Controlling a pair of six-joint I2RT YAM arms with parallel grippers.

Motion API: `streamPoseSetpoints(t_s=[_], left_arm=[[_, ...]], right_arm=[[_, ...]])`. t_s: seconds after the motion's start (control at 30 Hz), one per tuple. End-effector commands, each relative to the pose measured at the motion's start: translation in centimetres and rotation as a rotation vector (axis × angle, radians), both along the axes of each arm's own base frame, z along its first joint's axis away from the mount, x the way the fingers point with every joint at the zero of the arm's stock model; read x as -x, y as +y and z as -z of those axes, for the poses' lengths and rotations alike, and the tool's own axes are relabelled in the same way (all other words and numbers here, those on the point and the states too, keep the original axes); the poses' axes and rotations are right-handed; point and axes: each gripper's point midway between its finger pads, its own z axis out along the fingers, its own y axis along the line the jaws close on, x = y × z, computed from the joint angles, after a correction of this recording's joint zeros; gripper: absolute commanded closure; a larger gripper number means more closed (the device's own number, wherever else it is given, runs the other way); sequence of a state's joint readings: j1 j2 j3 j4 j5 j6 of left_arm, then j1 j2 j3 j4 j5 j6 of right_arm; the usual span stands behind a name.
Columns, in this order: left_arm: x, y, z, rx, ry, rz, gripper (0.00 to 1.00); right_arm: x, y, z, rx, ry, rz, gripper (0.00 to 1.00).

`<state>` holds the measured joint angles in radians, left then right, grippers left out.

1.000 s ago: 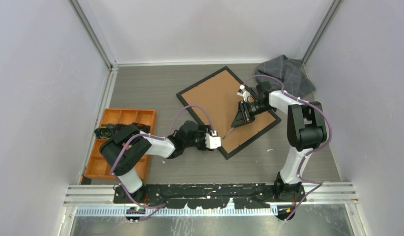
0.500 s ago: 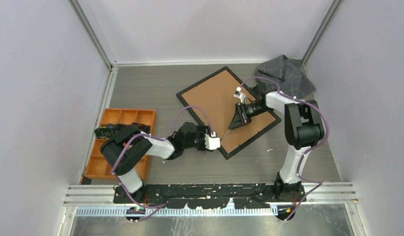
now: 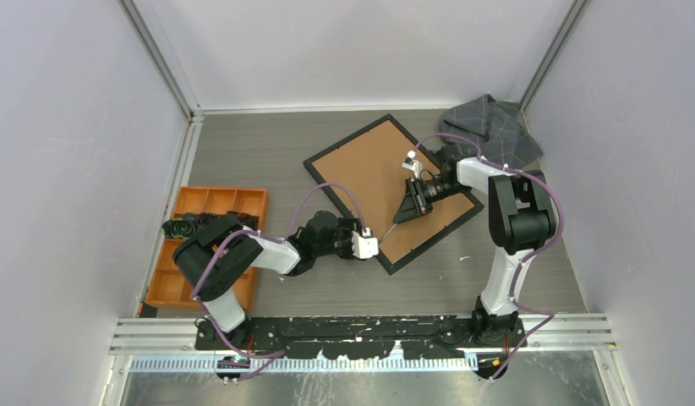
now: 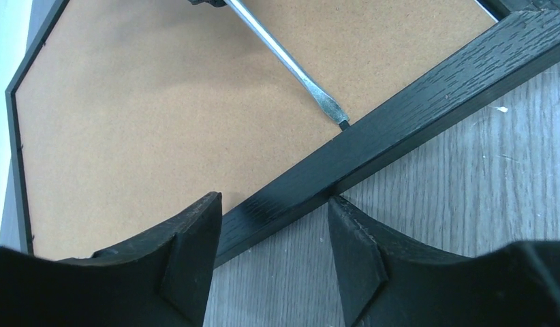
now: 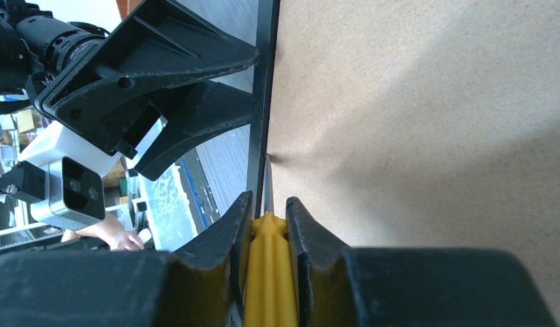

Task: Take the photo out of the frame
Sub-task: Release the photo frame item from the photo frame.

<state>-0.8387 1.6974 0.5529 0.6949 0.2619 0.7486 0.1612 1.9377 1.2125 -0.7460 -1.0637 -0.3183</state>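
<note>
The frame lies face down, its brown backing board up and its thin black border around it. The photo is hidden under the board. My right gripper is shut on a yellow-handled screwdriver. The screwdriver's steel shaft slants down over the board, and its tip rests at the inner edge of the near border. My left gripper is open and empty. It is low over the same border, with one finger over the board and one over the table.
An orange compartment tray with dark items sits at the left near the left arm's elbow. A crumpled grey cloth lies at the back right corner. Walls enclose the table on three sides.
My right gripper with the screwdriver has shifted slightly left over the board, then held still. The left gripper has barely moved.
</note>
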Motion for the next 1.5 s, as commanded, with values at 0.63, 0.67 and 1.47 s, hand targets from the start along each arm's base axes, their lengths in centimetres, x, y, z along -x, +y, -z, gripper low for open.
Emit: streamPoseSetpoints(t_s=[0.63,0.67,1.47], left_arm=[[-0.3,-0.8,2.7,-0.140,-0.025,-0.060,0.67],[-0.3,-0.8,2.7,-0.140,-0.024,-0.062,0.66],[-1.3,-0.9,2.6,-0.159,0.029,-0.142,0.76]], right_arm=[[5.8,1.1,-1.9,-0.075,0.247,-0.257,0.99],[5.7,1.0,-1.4,-0.041,0.224,-0.237,0.99],[9.4,3.6,-2.5,0.273,0.009,-0.188,0.99]])
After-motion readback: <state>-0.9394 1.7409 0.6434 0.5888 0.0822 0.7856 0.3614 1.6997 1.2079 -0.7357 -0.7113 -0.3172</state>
